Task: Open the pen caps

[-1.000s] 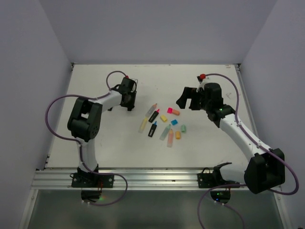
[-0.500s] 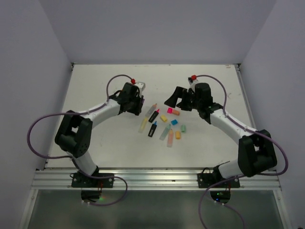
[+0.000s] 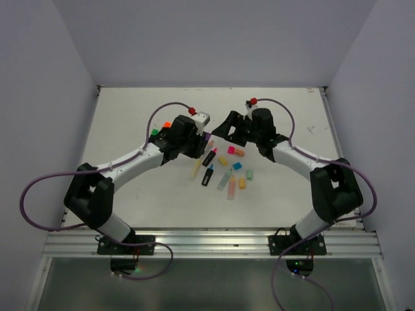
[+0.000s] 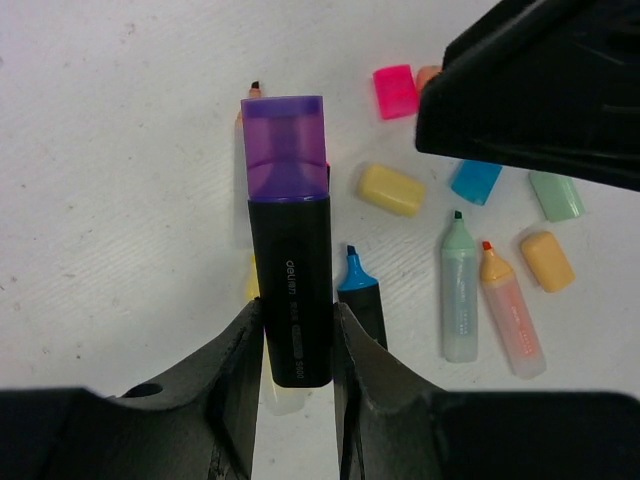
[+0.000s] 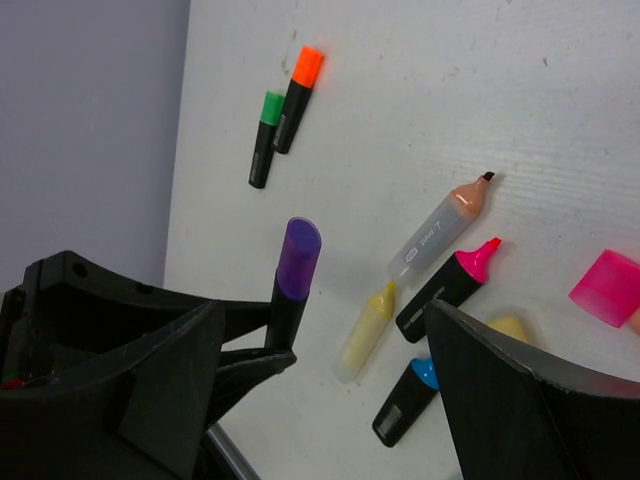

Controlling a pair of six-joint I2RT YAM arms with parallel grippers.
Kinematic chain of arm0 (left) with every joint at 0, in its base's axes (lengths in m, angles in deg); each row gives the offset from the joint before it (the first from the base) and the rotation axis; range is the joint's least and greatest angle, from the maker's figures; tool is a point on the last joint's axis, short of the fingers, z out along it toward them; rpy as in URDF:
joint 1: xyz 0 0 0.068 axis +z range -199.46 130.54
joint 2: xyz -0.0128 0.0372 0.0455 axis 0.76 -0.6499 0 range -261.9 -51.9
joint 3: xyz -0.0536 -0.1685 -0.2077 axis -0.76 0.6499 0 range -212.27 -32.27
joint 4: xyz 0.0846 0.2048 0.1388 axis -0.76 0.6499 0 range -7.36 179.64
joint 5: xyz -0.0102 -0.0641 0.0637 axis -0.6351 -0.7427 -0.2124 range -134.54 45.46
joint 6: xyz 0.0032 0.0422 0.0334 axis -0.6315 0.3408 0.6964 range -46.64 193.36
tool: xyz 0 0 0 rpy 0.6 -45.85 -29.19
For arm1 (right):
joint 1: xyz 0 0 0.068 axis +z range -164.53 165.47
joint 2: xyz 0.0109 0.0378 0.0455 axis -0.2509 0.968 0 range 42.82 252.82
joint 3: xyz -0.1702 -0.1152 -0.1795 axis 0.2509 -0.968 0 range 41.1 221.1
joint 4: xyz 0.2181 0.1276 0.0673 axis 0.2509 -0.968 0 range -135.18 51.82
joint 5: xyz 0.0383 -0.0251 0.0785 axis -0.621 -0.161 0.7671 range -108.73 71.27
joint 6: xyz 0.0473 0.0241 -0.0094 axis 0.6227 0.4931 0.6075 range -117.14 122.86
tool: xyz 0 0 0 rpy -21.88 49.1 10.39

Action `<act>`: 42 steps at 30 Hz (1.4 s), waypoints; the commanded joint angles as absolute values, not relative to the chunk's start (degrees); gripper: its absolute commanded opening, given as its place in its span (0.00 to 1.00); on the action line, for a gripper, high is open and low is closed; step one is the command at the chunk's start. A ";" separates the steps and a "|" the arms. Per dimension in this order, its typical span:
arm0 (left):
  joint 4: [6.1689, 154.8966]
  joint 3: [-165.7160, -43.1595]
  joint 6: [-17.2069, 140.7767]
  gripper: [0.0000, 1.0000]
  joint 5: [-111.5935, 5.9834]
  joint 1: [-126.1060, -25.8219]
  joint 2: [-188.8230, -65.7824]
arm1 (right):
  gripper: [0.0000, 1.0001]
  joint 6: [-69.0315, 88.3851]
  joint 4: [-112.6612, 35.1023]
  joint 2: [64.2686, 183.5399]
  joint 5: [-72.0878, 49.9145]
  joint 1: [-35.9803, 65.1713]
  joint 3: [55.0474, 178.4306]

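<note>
My left gripper (image 4: 297, 322) is shut on the black body of a pen (image 4: 291, 290) that carries a purple cap (image 4: 285, 150); the pen is held above the table, cap pointing away. In the top view the left gripper (image 3: 193, 144) and the right gripper (image 3: 227, 128) face each other closely. My right gripper (image 5: 330, 370) is open, and the purple cap (image 5: 300, 257) stands just ahead of the gap between its fingers, apart from both. Two capped pens, green (image 5: 264, 140) and orange (image 5: 297, 95), lie together at the far left.
Several uncapped pens lie under the grippers: pink-tipped (image 5: 447, 288), yellow (image 5: 365, 330), blue-tipped (image 5: 405, 395), mint (image 4: 460, 290) and peach (image 4: 508, 315). Loose caps lie beside them: pink (image 4: 395, 90), yellow (image 4: 390, 190), blue (image 4: 475, 182), mint (image 4: 556, 195), orange (image 4: 547, 260).
Both arms swung toward the table's middle. The left carried the purple-capped pen rightwards; the right gripper moved left to meet it, its jaws narrowing a little.
</note>
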State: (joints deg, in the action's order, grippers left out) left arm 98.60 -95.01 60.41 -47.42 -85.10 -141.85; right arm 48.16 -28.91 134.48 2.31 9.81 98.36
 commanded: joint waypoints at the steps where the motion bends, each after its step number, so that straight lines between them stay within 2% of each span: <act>1: 97.40 -95.20 60.27 0.09 -48.50 -86.11 -139.44 | 0.85 51.99 -24.56 136.07 2.54 10.52 101.04; 8: 97.40 -97.13 60.27 0.09 -48.67 -87.43 -139.79 | 0.82 52.34 -24.74 138.62 2.98 11.66 102.63; 17: 97.31 -97.31 60.09 0.09 -48.23 -88.31 -139.79 | 0.65 52.61 -23.07 140.29 4.39 11.92 102.19; 23: 97.14 -97.92 60.01 0.10 -48.24 -88.75 -139.79 | 0.59 53.31 -21.66 141.26 5.53 12.01 101.84; 42: 96.44 -98.19 59.83 0.09 -47.09 -88.84 -139.00 | 0.12 54.54 -19.55 141.70 8.25 12.10 100.87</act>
State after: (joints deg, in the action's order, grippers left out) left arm 98.60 -95.80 60.39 -47.31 -88.62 -141.50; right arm 54.52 -21.74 141.15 5.96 11.71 100.24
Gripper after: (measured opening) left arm 0.327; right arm 0.241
